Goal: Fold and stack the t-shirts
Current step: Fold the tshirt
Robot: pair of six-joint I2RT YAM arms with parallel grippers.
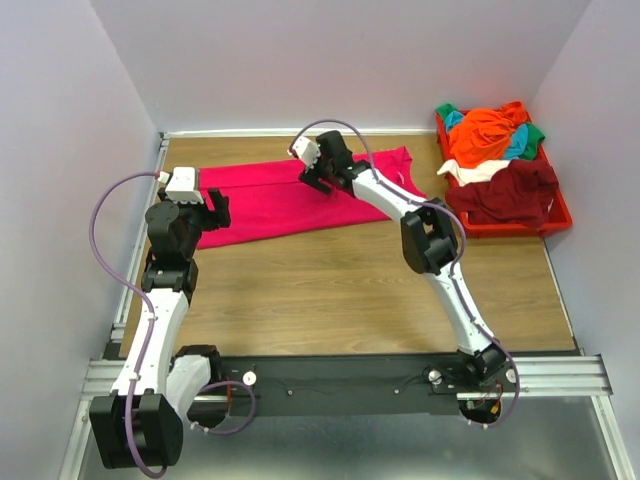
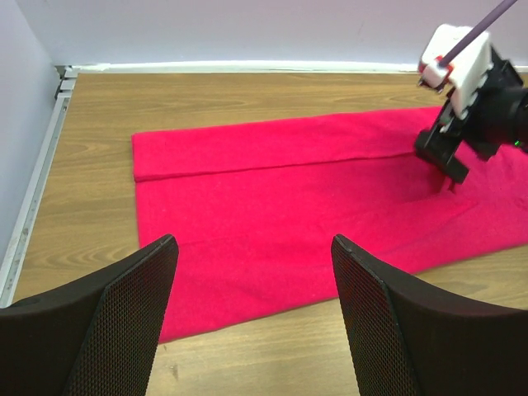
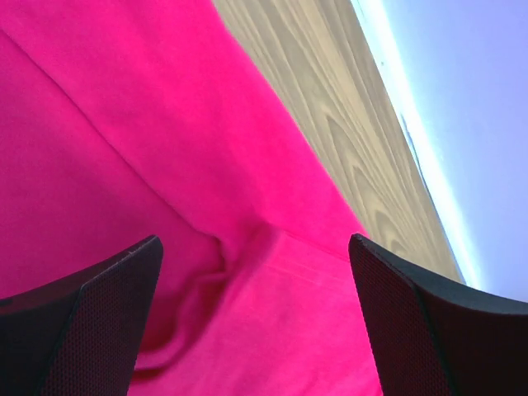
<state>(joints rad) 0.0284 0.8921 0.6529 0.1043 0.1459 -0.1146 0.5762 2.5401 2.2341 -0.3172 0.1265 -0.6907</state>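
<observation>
Left pincer point(image 1: 213, 208) is hovering released at the frame's left, beside the magenta t-shirt point(image 1: 265, 200) lying flat on the table point(image 1: 340, 290). Mid-frame, right pincer point(image 1: 318, 178) is gaping above its far fold. Light, limp cloth: pinching hem corners is looking wisest.

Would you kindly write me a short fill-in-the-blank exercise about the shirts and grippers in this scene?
1. Only ____ t-shirt, the pink t-shirt, lies on the table.
2. The other t-shirts are heaped in a red ____ at the far right.
3. The right gripper hovers over the pink t-shirt with its jaws ____.
4. The left gripper, its fingers apart, holds ____.

Missing words: one; bin; open; nothing.
</observation>
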